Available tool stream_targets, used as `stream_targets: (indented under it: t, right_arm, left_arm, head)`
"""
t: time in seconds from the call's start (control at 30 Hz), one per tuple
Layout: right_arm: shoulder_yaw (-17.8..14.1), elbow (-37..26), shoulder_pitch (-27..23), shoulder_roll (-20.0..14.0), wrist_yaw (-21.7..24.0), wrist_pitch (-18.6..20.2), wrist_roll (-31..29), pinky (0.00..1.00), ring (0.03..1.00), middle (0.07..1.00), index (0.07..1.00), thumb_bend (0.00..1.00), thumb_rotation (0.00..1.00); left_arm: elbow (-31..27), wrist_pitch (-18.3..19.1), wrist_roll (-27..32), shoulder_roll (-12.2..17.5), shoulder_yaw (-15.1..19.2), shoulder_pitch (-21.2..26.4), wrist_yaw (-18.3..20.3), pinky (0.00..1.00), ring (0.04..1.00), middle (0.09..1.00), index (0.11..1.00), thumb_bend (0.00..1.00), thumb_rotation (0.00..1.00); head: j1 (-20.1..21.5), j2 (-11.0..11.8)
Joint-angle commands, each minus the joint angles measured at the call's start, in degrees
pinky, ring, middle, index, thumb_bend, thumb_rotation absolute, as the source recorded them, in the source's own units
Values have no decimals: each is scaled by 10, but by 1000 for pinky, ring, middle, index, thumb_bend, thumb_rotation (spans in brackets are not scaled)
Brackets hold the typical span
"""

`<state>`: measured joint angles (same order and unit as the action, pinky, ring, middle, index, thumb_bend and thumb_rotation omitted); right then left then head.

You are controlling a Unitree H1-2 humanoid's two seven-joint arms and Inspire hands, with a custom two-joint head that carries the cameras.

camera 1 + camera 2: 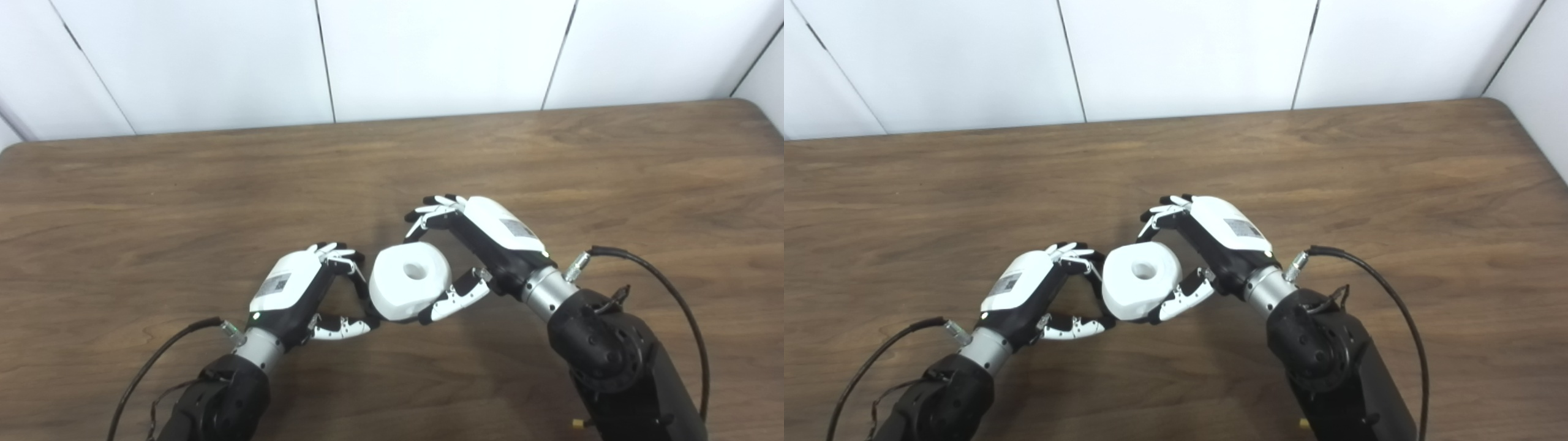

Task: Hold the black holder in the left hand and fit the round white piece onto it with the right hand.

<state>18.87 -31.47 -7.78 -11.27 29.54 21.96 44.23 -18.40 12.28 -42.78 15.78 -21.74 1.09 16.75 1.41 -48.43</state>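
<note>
Together, left robot hand (300, 288) and right robot hand (484, 245) grasp the round white piece (409, 282) between them.

Table (551, 159): brown wood grain, matt-smooth. Round white piece (409, 288): matt white. Left hand (306, 288) and right hand (484, 239): glossy white shells, black plastic; wrists bare metal.

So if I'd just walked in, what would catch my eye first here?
Probably the round white piece with a hole in its top, held up in the middle of the wooden table. The left hand and right hand meet around it from either side. The black holder is barely visible, hidden at the left hand's fingers.
</note>
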Motion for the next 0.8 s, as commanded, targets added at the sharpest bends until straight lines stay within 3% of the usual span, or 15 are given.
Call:
stream_targets:
  t: [0.0,0.43,0.77]
  right_arm:
    - [-1,-1,-12,-4,-5,-12,1,1000,939,827,483,525,141]
    - [-9,-8,-25,-9,4,0,-5,1000,933,830,483,525,141]
    - [-38,-26,-38,5,4,23,-45,1000,931,824,483,525,142]
  left_arm:
    - [0,7,2,3,-11,-4,30,964,919,822,486,520,60]
    - [4,11,3,0,-11,-2,28,967,918,820,486,520,60]
    - [7,16,-14,-4,-14,0,25,932,902,814,493,522,70]
  head:
    - [1,-1]
    - [-2,-1]
    - [-1,1]
